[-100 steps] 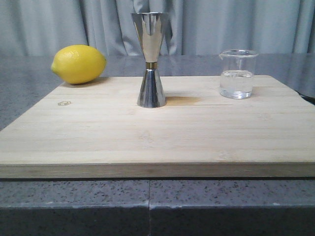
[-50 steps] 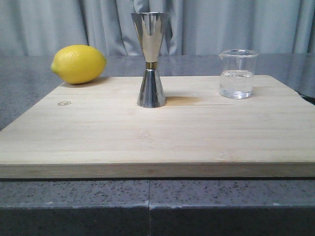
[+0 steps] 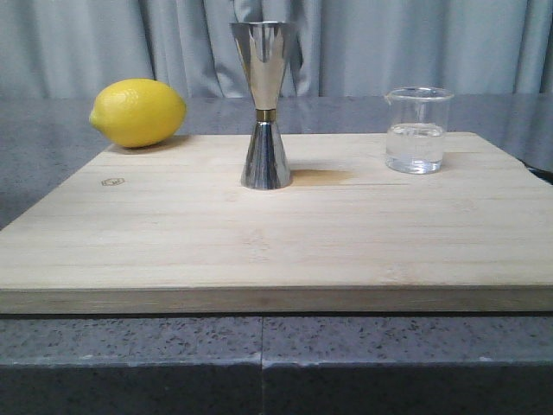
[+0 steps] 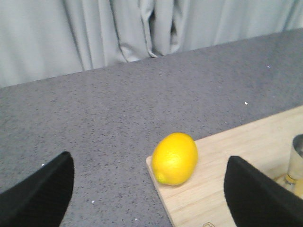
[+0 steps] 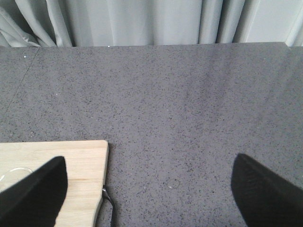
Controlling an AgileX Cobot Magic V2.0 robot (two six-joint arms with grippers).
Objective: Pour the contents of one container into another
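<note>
Fingers of the left gripper (image 4: pixel 149 198) show as 2 black tips spread wide apart, with grey countertop and the corner of the board between them; it is released and holding nothing. Through that gap sits a lemon (image 4: pixel 174 158), resting on the far left corner of the wooden cutting board (image 4: pixel 246 179), partly overhanging the edge toward the grey speckled countertop (image 4: pixel 118 113).

Over on the right side, the right gripper (image 5: pixel 151 196) is likewise spread wide and released, its 2 dark fingertips (image 5: pixel 33 191) apart over bare countertop, with only the right part of the board, the glass beaker's rim and a thin dark cable in its view.

Neither gripper appears in the front view. From there, the steel jigger (image 3: pixel 264 104) stands upright on the board near its far edge, about the middle, a thin gold band at its narrow waist. Well to its right, the glass beaker (image 3: pixel 418 130) stands upright too, close to the far right corner of the board, with clear liquid filling roughly its lower half. Jigger and beaker are well apart, not touching. Far to the left, the lemon lies on its side. Grey pleated curtains (image 3: pixel 432 43) hang behind the table.
</note>
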